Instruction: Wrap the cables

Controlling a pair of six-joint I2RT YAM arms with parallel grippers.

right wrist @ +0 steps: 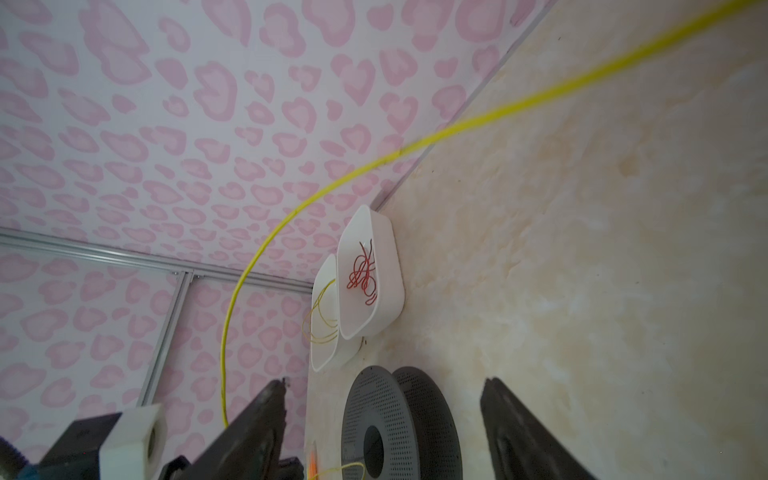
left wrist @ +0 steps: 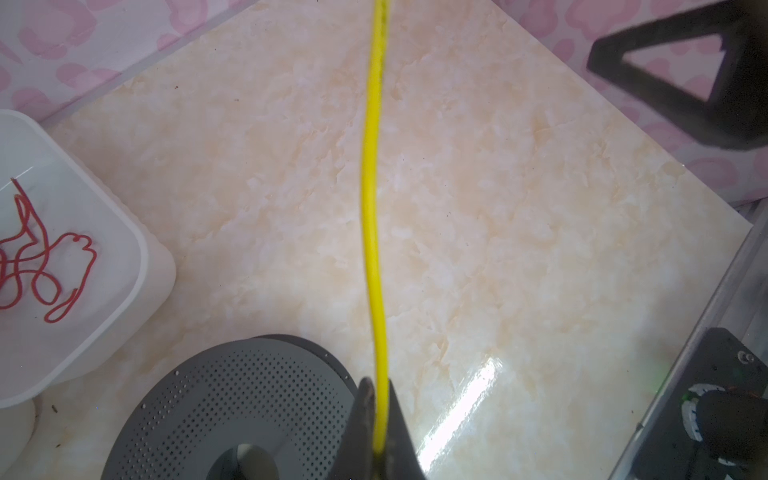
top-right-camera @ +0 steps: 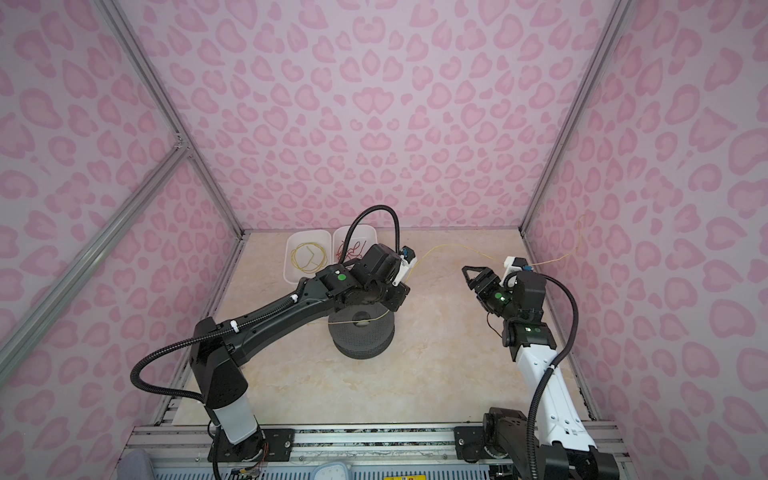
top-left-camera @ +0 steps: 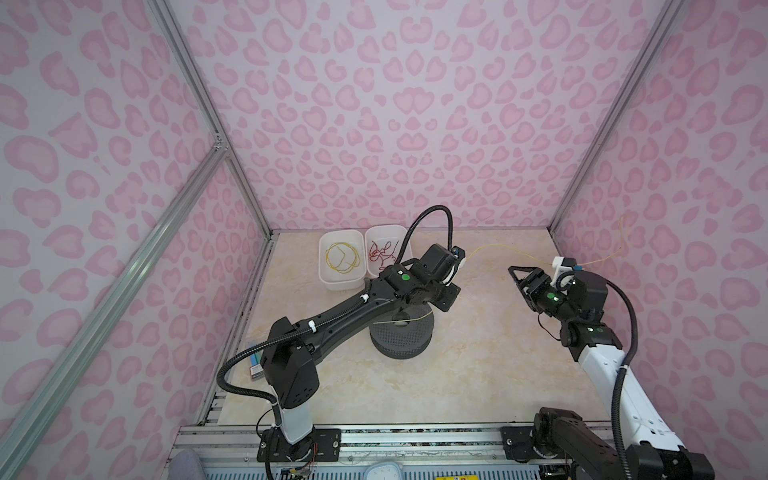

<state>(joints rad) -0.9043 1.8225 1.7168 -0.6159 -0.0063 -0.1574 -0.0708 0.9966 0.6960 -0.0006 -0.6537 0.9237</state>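
Yellow cable (left wrist: pixel 372 208) is pinched between the pressed-together fingers (left wrist: pixel 399 424) of the left gripper (left wrist: pixel 378 384), as is seen in the left wrist view. There the strand runs straight out from the fingertips above the marble-patterned tabletop (left wrist: pixel 519 249). In both top views this gripper is hidden beneath its own wrist. The cable is seen leaving it in a shallow arc toward the right arm, passing behind that arm's wrist camera and rising against the right wall.

The right gripper (right wrist: pixel 382 388) is held with its fingers (right wrist: pixel 515 424) spread wide and nothing between them. The cable is seen passing outside the gap, clear of both fingers.

A grey spool (top-left-camera: pixel 401 345) is stood on the tabletop under the left wrist, and the held cable's tail hangs in the air above it. Two white trays are placed side by side at the back. A loose coil of yellow cable (top-left-camera: pixel 343 257) is kept in the first tray (top-left-camera: pixel 322 270), and tangled red wires (top-left-camera: pixel 382 253) in the second tray (top-left-camera: pixel 376 235).
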